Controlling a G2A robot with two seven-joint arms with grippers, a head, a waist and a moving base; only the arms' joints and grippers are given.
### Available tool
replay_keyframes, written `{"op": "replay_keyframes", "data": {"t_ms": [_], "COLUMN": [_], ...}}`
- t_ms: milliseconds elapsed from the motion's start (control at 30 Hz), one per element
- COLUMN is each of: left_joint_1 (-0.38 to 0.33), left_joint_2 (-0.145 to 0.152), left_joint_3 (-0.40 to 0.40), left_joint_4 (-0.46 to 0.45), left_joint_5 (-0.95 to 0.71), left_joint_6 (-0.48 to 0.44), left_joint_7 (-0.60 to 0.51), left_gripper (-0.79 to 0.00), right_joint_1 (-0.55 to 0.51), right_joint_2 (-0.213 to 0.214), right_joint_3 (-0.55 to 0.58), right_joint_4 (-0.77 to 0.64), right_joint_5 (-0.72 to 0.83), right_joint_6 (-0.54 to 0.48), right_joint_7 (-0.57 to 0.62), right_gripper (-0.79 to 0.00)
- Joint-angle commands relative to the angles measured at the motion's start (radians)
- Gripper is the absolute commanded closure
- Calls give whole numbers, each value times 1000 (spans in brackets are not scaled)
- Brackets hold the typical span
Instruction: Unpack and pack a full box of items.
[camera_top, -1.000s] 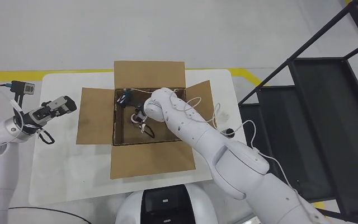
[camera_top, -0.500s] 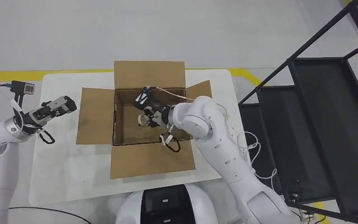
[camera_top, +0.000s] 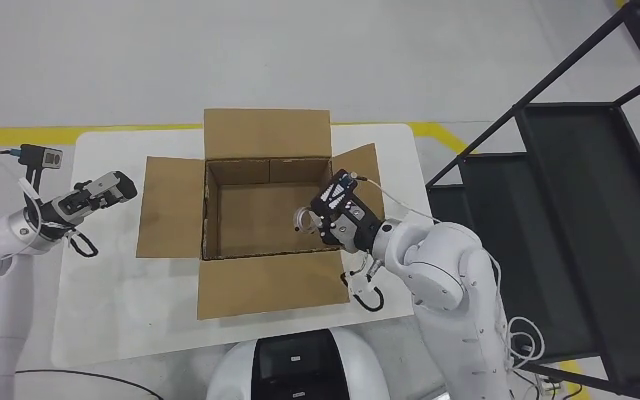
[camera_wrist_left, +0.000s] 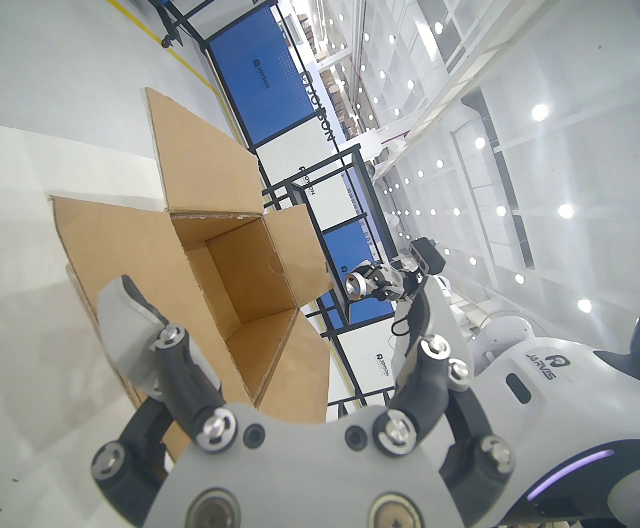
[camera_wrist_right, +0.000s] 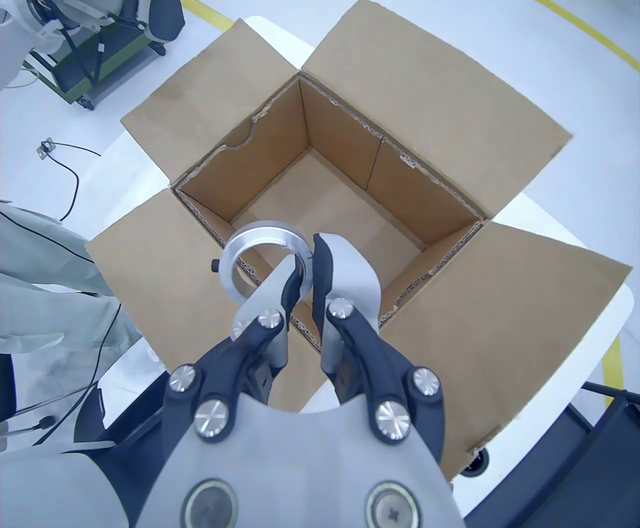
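The right claw (camera_wrist_right: 306, 260) is pinched shut on the rim of a metal ring (camera_wrist_right: 260, 235), which hangs over the right side of the open cardboard box (camera_wrist_right: 340, 135), above its bare floor. I'd carry it out level past the right flap and set it gently on the table (camera_top: 110, 320), because the grip looks thin. The left claw (camera_top: 118, 187) sits wide open, left of the box.

Top camera looks down from above; 2 wrist cameras face the box (camera_top: 170, 220) all 3 share.
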Motion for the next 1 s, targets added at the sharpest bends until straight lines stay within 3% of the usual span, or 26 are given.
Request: {"op": "replay_keyframes", "data": {"t_ms": [0, 667, 800, 967], "left_joint_1": [0, 0, 0, 0], "left_joint_2": [0, 0, 0, 0], "left_joint_3": [0, 0, 0, 0], "left_joint_4": [0, 0, 0, 0], "left_joint_5": [0, 0, 0, 0], "left_joint_6": [0, 0, 0, 0], "left_joint_7": [0, 0, 0, 0], "left_gripper": [-785, -785, -785, -785], "right_joint_1": [1, -18, -52, -108], "right_joint_2": [0, 7, 23, 45], "right_joint_3": [0, 14, 129, 381], "right_joint_4": [0, -10, -65, -128], "right_joint_5": [-1, -12, 38, 189], "right_joint_6": [1, -6, -13, -4], "right_joint_7": [1, -27, -18, 15], "right_gripper": [0, 0, 0, 0]}}
